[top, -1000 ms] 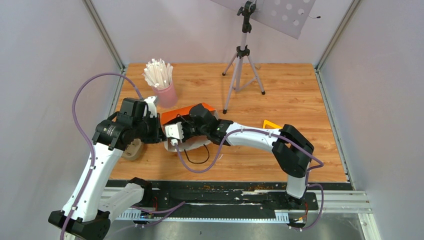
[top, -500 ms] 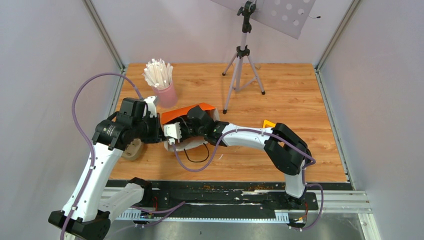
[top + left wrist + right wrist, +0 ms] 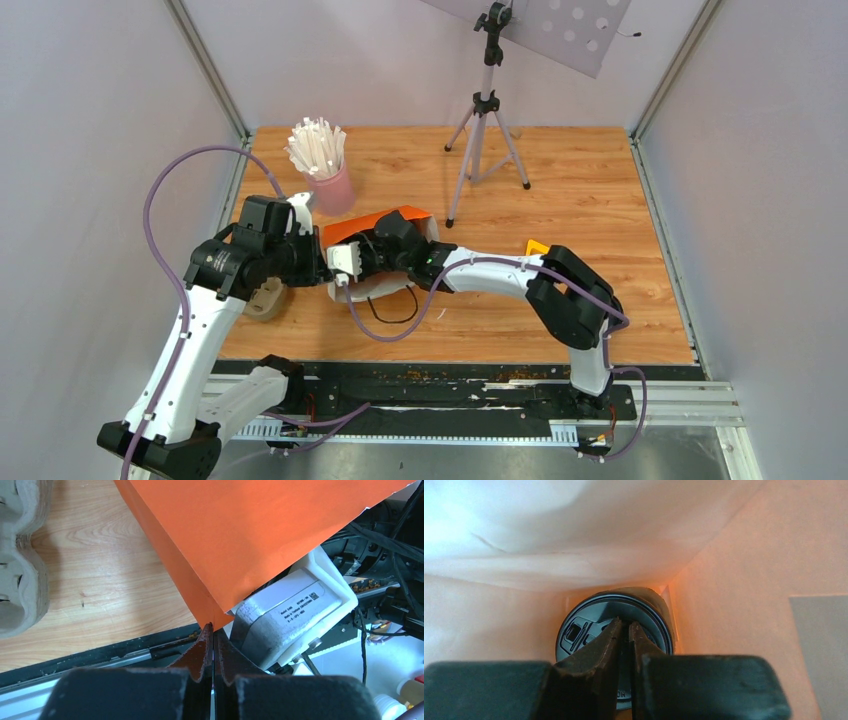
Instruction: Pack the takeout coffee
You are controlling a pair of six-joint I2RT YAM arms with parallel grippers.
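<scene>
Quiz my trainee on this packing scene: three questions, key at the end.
1. The left tool pinches: A) the pink cup, B) an edge of the orange bag, C) the pulp tray?
2. True or false: the takeout coffee wears its black lid.
3. Fill in: the right tool reaches ____ the bag.
Key: 1 B; 2 true; 3 inside.

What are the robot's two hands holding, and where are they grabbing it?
Left gripper: jaws pinch the orange bag at a corner. Right gripper: inside the bag, at the black lid of the takeout coffee; whether it grips cannot be told.
</scene>
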